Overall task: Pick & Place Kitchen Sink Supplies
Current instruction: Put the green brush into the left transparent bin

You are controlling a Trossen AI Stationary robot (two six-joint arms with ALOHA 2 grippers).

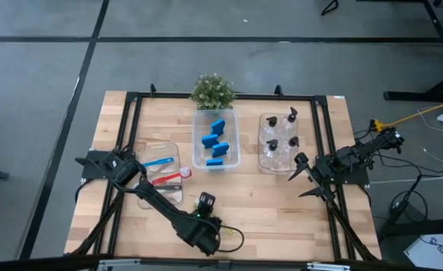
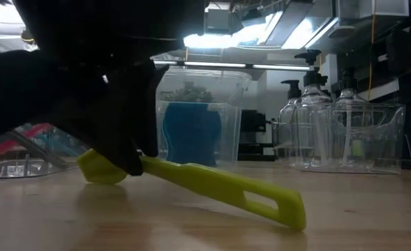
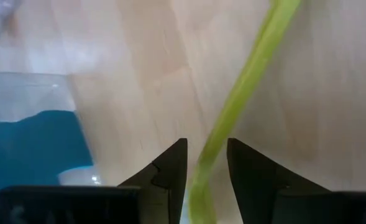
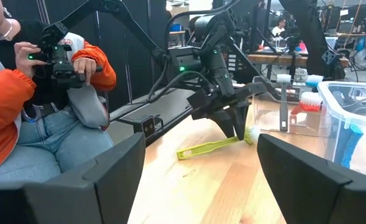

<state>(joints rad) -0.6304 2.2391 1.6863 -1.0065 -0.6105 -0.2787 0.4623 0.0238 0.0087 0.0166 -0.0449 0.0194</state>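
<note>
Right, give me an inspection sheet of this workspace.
Surface: wooden table, black frame.
Job's things: yellow-green brush on the table; red and blue brushes in the left bin; sponges in the middle bin; bottles in the right bin.
Clutter: plant.
Grippers: left gripper part open around the yellow-green brush; right gripper open, waiting beside the bottles.
Cables: yellow cable on the floor.
Surroundings: seated person holding a controller.
</note>
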